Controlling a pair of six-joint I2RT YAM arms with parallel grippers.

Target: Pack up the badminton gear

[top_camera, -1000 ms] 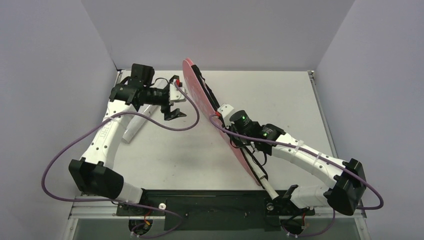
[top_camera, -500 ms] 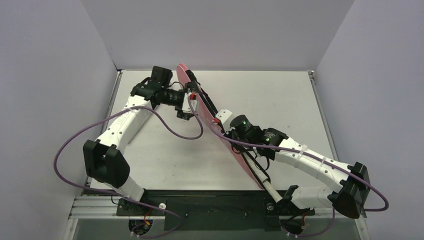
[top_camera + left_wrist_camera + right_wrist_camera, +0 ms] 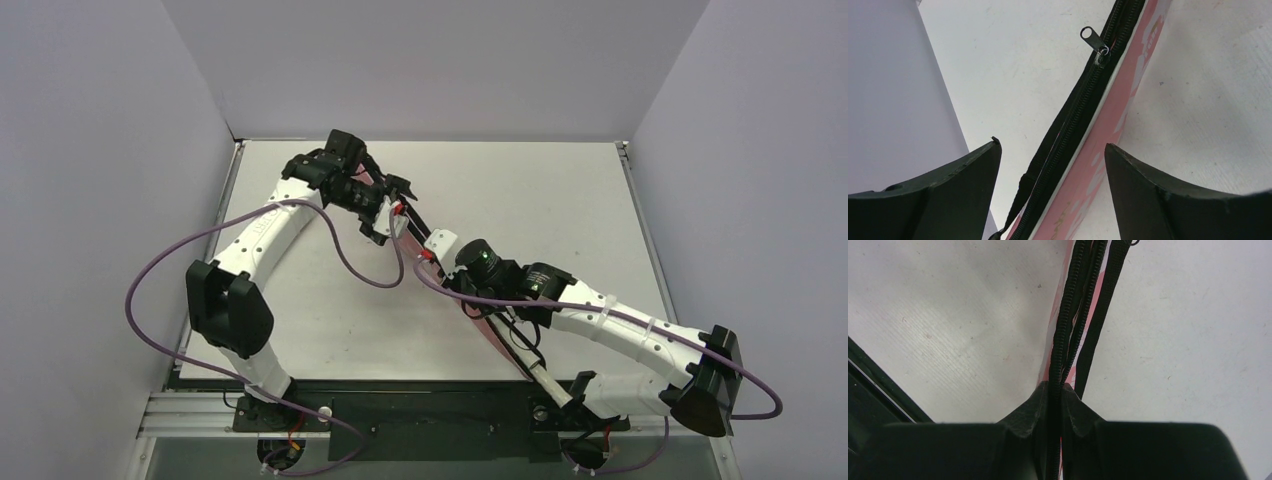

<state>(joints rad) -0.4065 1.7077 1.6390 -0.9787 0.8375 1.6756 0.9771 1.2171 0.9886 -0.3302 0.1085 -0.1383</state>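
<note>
From above, the pink racket cover (image 3: 497, 343) stands on edge, slanting across the table (image 3: 560, 200) from the far middle to the near rail. The left gripper (image 3: 392, 210) is at its far end and the right gripper (image 3: 437, 247) at mid-length.

Left wrist view: the fingers are spread wide either side of the black zipper (image 3: 1068, 135), with the zipper pull (image 3: 1091, 36) beyond.

Right wrist view: the fingers are pinched tight on the cover's zippered edge, with the black strap (image 3: 1098, 335) alongside.

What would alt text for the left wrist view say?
A pink racket cover seen edge-on over a white table, its black zipper carrying a metal pull tab. The left gripper has dark jaws open either side of it.
</note>
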